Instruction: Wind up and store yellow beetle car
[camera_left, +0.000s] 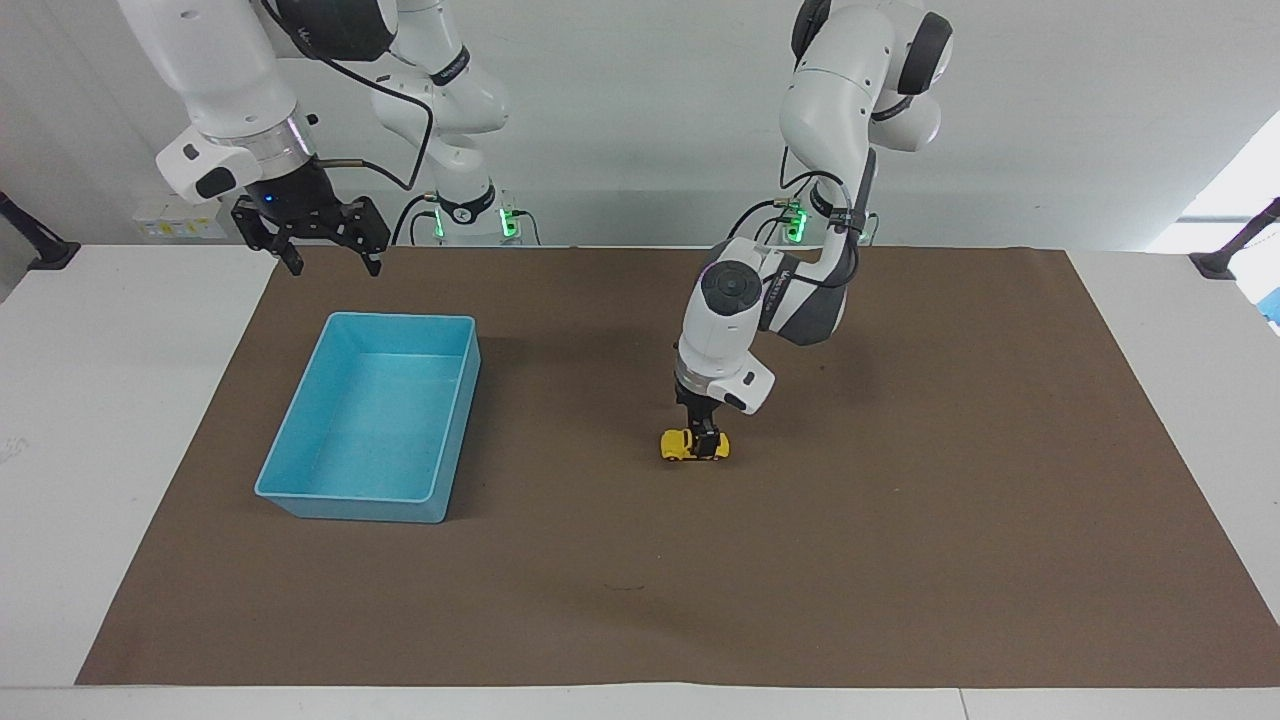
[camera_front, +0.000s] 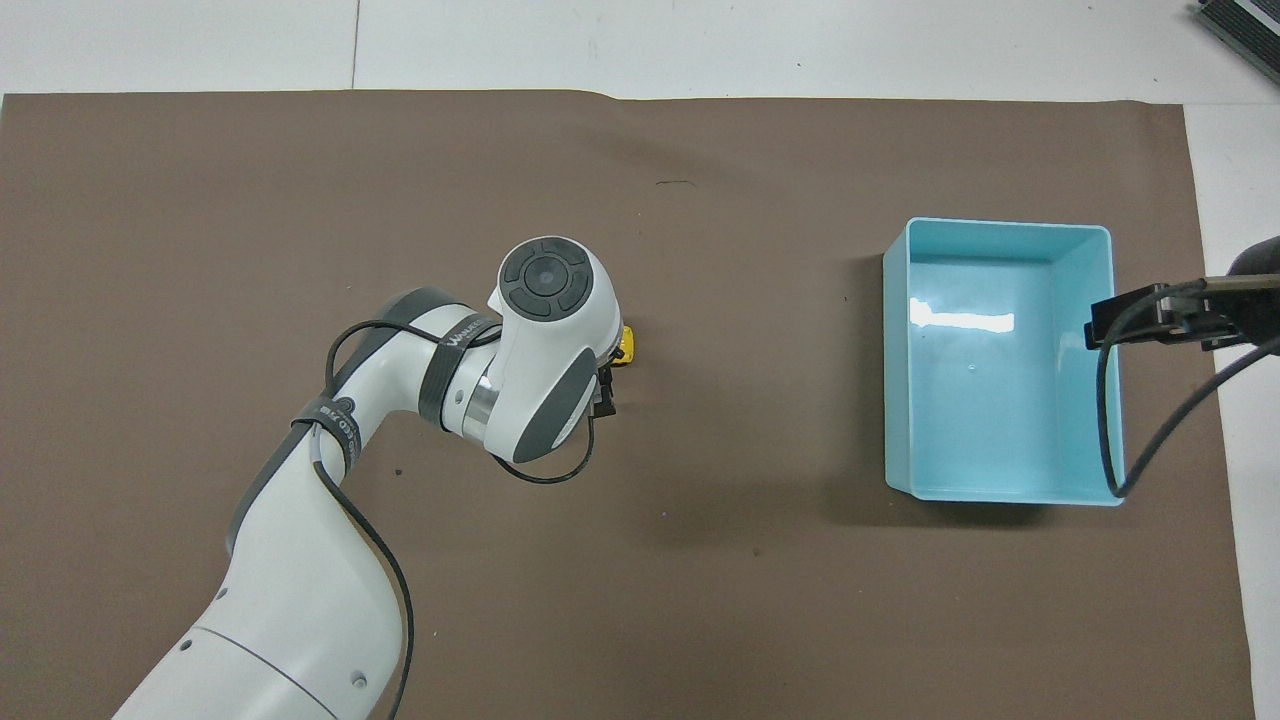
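Straddling the tiny yellow plastic beetle car (camera_left: 694, 445) mid-bench, your left end effector (camera_left: 706, 440) stands spread, not yet pinching, presumably for a grasp. Right end effector (camera_left: 322, 238) waits spread over the bench's edge, near the blue plastic bin (camera_left: 300, 478).

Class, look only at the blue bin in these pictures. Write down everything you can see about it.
The blue bin is a light blue rectangular tub, apparently smooth plastic, with upright walls and a thin rim. It stands upright and open-topped on the brown mat, toward the right arm's end of the table. Nothing lies in it; its floor shines in the overhead view. Nothing touches it: the right gripper hangs open above the mat, just by the edge of the bin nearest the robots.
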